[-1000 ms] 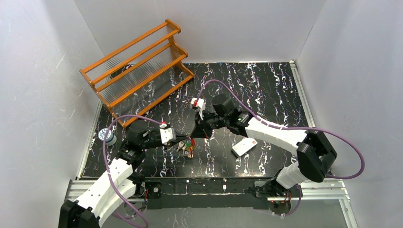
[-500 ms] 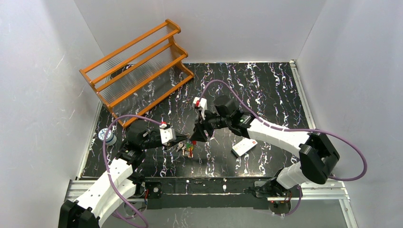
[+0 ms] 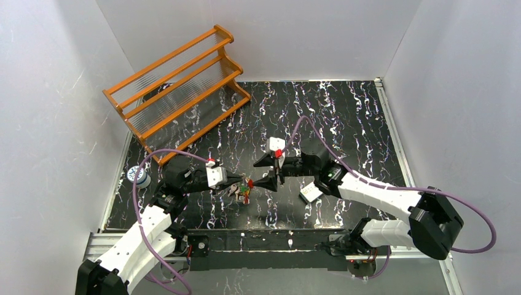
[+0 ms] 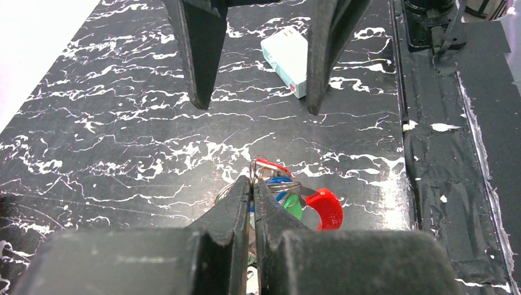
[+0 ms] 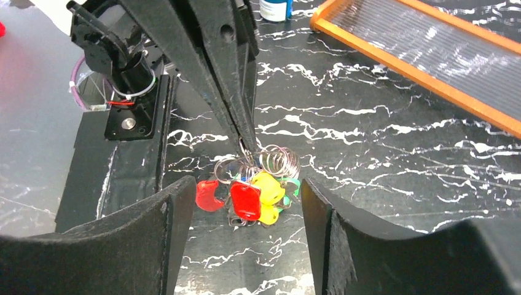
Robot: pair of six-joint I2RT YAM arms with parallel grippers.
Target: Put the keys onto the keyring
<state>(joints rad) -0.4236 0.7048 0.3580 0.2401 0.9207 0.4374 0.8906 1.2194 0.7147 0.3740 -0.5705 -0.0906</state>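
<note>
Jaws of left gripper [image 4: 252,184] pinched shut on keyring [image 5: 279,161]. Keys [image 5: 249,200], with red, yellow, green and blue heads, bunched at ring just under tips, low over desk [image 3: 344,117]. Jaws of right gripper [image 3: 268,172] wide apart, holding nothing, facing bunch, not touching it. Small white box [image 3: 310,192] on desk beside right arm.

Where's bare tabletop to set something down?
Free: the back right of the table, between the orange rack and the right wall; a strip along the near edge, between the keys and the white box. Crowded: front centre, where the left gripper holds the keyring and the open right gripper faces it; small bottle at the left edge.
</note>
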